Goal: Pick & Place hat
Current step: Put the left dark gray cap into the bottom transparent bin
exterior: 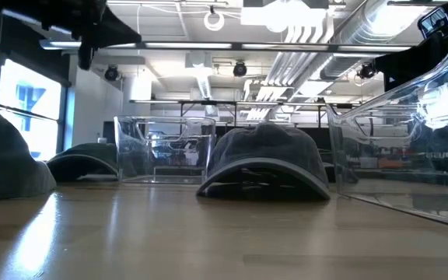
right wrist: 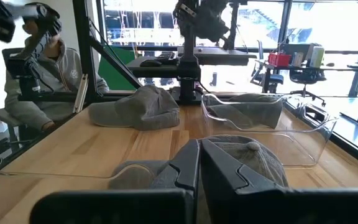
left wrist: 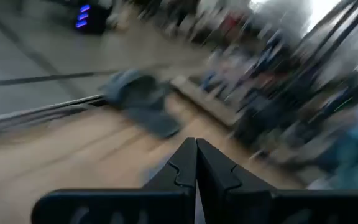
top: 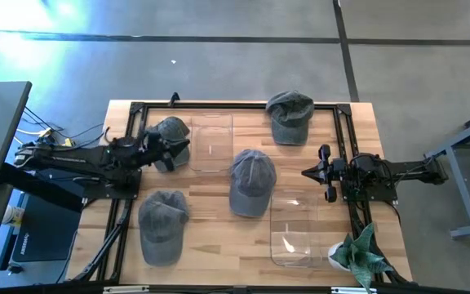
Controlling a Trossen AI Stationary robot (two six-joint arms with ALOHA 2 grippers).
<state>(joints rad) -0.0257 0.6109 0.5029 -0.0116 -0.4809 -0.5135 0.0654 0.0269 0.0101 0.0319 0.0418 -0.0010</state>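
Observation:
Several grey hats lie on their brims on the wooden table: one at the far left, one at the far right, one in the middle and one near left. My left gripper is shut, holds nothing and hangs in the air beside the far-left hat; its shut fingertips show in the blurred left wrist view. My right gripper waits at the table's right side, shut and holding nothing, pointing level toward the middle hat.
One clear plastic bin stands between the far-left hat and the middle one. Another clear bin stands near right. A potted plant sits at the near right corner. A black frame runs along the far edge. A seated person is at the near side of the table.

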